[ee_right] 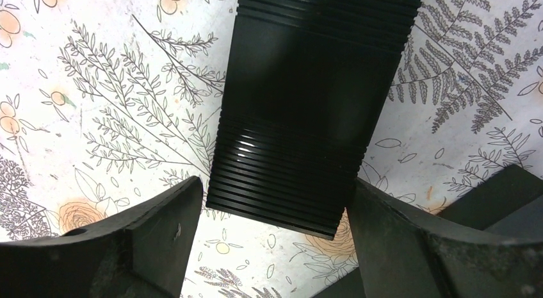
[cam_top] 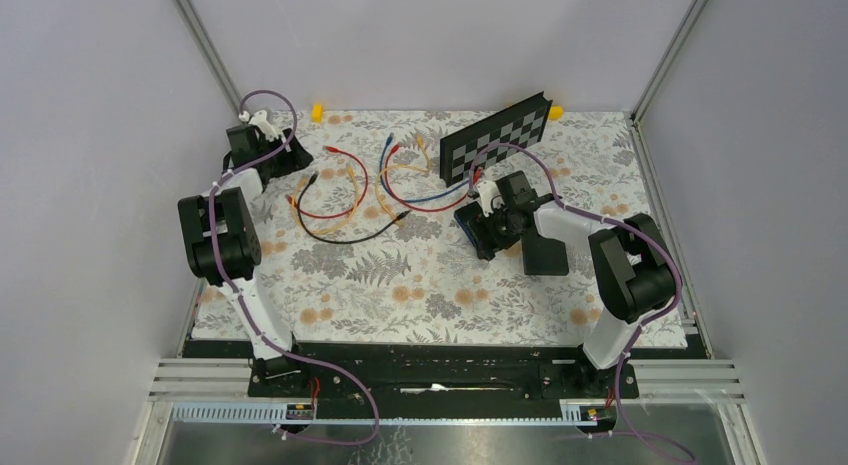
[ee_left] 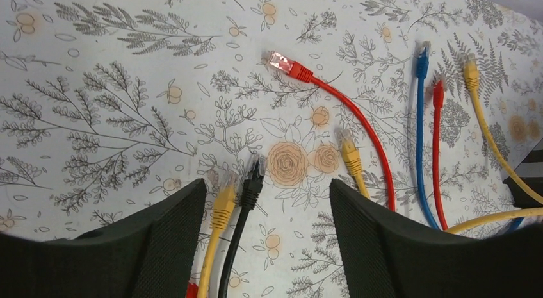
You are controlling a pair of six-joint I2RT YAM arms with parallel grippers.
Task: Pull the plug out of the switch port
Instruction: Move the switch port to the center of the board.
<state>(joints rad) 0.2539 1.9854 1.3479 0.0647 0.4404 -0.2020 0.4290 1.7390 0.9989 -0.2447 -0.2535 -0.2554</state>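
Black rail (cam_top: 430, 370) at the near edge carries both arms, seen from above. The left arm (cam_top: 225, 235) reaches toward the far left of the flower-patterned desk (cam_top: 430, 295). The right arm (cam_top: 600, 245) bends inward beside a checkered board (cam_top: 497, 137), and loose cables (cam_top: 340, 200) coil between the two.

From the left wrist, the left end effector (ee_left: 266, 195) hangs with its fingers spread and nothing in them. A yellow plug (ee_left: 224, 205) and a black plug (ee_left: 253, 179) lie free on the desk below the gap, and a red plug (ee_left: 285, 62) lies further off. This suggests the plug is already out of its port.

From the right wrist, the right end effector (ee_right: 275, 195) stands wide astride the near end of the ribbed black switch (ee_right: 307, 99), likely to steady it. Whether its fingers press the case cannot be told, and the ports are hidden.
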